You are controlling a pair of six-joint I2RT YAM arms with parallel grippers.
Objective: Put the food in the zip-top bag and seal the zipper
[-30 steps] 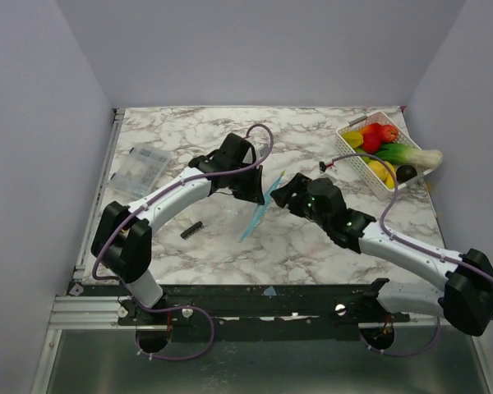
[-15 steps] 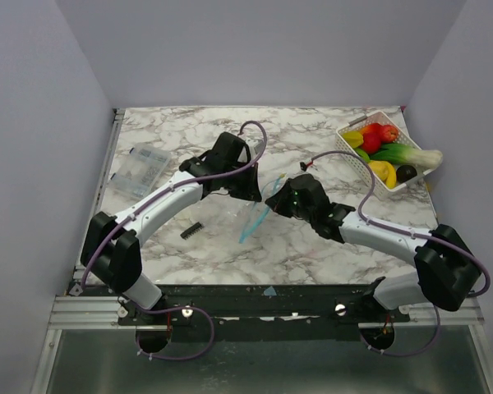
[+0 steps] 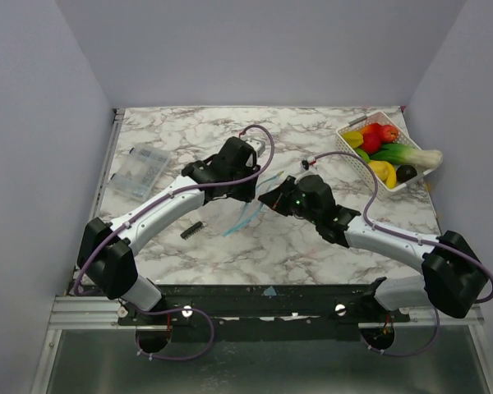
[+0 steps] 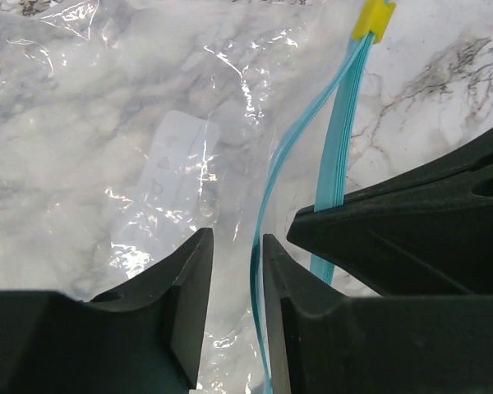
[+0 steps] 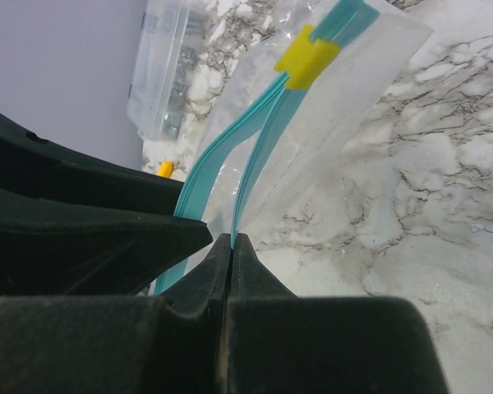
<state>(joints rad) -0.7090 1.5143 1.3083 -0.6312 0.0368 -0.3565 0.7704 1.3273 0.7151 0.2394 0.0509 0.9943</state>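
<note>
Top view: zip-top bag (image 3: 245,215) lies mid-table between both arms. Food (image 3: 382,148) sits in the basket (image 3: 351,164), far right.
Left wrist: left gripper (image 4: 234,242) released, fingers slightly parted, one zipper (image 4: 333,156) strand in the gap.
Right wrist: right gripper (image 5: 231,242) clenched on a zipper strand, nearer than the yellow slider (image 5: 306,61).

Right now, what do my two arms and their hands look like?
The left arm and right arm have white links with bulky black joints, and a purple cable loops along each. The left hand and right hand end in matte black, wedge-shaped fingers. No markings show.
</note>
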